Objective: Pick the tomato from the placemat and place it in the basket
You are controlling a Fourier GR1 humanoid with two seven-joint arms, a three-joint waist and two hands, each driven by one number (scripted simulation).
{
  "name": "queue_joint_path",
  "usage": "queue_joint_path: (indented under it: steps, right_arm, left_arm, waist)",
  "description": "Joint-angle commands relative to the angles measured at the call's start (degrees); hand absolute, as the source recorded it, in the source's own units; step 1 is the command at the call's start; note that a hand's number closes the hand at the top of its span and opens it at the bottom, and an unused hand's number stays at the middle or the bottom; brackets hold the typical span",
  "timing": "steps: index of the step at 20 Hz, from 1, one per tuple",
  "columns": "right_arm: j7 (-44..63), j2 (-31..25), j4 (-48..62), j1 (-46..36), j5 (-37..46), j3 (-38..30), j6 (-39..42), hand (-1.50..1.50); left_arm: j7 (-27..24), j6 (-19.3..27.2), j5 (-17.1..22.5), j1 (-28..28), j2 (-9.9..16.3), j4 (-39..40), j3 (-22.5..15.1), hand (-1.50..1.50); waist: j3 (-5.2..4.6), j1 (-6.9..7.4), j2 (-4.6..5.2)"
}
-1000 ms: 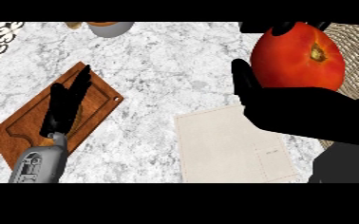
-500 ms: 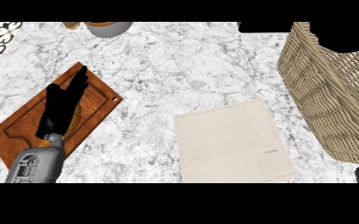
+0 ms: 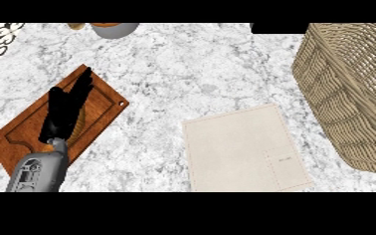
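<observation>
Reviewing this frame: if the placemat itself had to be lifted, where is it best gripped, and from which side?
Probably its far-left corner, approached from the left. The placemat lies flat on the counter, so only an edge or corner offers anything to pinch. That corner has bare counter round it, while the right edge runs close to the basket.
</observation>
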Motion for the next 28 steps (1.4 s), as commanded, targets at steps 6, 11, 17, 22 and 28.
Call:
queue_joint_path:
  steps: [6,11,17,22,28]
  right_arm:
    - [-18.16,-6.08,7.37,9.90,-1.75,-5.62,-3.86,1.50]
    - [-24.26,-7.70,10.82,14.86,-0.59,-6.29,-5.89,1.50]
    - [-26.80,-4.36,17.74,14.62,-0.05,-5.87,-10.30,1.50]
    - [-24.54,-0.01,20.47,17.38,-3.31,-9.05,-11.76,-1.50]
    - [-32.08,1.11,26.74,17.01,-3.64,-11.47,-20.89,-1.50]
  left_arm:
    - [-2.65,1.66,-1.47,0.98,-2.15,1.24,-0.93,0.00]
    - [0.75,0.74,-1.59,2.23,-1.44,-3.43,-1.52,0.00]
    - [1.68,-0.37,0.20,-2.31,-0.91,0.59,0.48,0.00]
    - [-0.73,-0.58,-0.24,-0.60,-0.28,0.46,0.72,0.00]
    - [3.14,-3.02,1.45,2.52,1.16,-5.65,1.11,0.00]
  waist:
    - [0.01,0.29,0.11]
    - [0.02,0.40,-0.03]
    - [0.01,0.60,0.05]
    - [0.01,0.45,0.00]
    - [0.05,1.16,0.01]
